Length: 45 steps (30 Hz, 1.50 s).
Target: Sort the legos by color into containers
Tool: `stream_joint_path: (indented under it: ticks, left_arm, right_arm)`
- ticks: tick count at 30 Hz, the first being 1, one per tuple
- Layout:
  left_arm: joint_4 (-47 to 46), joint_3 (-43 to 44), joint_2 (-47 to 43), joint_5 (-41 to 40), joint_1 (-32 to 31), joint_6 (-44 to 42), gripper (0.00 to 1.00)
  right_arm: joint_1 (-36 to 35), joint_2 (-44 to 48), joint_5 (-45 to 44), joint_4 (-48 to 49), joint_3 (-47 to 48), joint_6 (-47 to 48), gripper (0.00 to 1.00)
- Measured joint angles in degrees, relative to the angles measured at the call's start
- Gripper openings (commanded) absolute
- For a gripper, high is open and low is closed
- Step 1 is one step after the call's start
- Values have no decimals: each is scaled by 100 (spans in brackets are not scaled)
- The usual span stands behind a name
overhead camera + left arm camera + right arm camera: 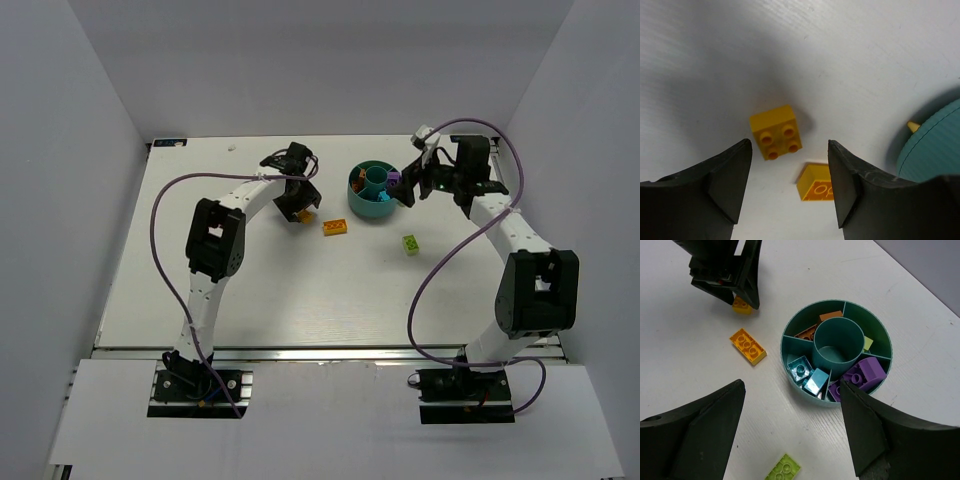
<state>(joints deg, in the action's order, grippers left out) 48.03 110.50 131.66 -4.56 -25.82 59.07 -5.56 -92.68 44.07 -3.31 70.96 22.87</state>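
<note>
Since the small square yellow plastic brick point(776, 131) sits just ahead of your left gripper point(789, 150), jaws parted and empty, advance onto it.

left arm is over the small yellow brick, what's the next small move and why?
Probably ease the left gripper forward and down around the small yellow brick before closing. Its jaws stand open with nothing between them, the brick lies flat just beyond the tips and off-centre, and a longer yellow brick sits close by one finger.
</note>
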Motion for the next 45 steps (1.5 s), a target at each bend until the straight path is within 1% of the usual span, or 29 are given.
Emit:
stream_joint_path:
  ticks: [4,10,13,17,21,22,25,29,31,32,34,37,38,42,45]
  left_arm:
    - [66,337,280,-44,0,9,69]
    - [232,479,391,-90,0,-20,65]
    - [326,551,431,-103,0,-55,59]
    - [402,688,522,-107,2,-120,55]
    - [409,688,527,-90,11,-188,36]
    - [393,686,527,-92,11,-212,28]
    - [315,608,483,-83,11,-258,17]
    - [131,339,321,-85,11,-417,10]
    - [-59,55,131,-83,-4,-568,6]
    - [-197,-133,-7,-79,-13,-682,5]
    - [-522,-501,-326,-44,-46,-879,3]
    - [-1141,-953,-870,33,-179,-1228,2]
    - [-1346,-1069,-1038,68,-243,-1329,2]
    - [-2310,-1342,-1558,269,-612,-1698,2]
    - [-3023,-1355,-1646,439,-894,-1908,2]
  right_arm:
    - [26,85,22,50,-83,-7,81]
    - [155,138,74,173,-153,-92,81]
    - [216,138,103,227,-155,-142,81]
    - [229,149,114,323,-243,-162,81]
    - [234,157,111,345,-341,-168,81]
    - [234,157,114,345,-345,-170,80]
    - [245,170,111,350,-348,-175,80]
    - [273,219,103,367,-350,-216,78]
    - [297,234,66,415,-350,-286,76]
    - [315,234,42,439,-350,-313,69]
    - [350,234,-33,490,-350,-385,65]
    - [411,234,-109,514,-350,-503,56]
    - [433,234,-136,520,-350,-553,50]
    - [455,236,-201,522,-350,-649,46]
    - [472,238,-216,522,-350,-688,46]
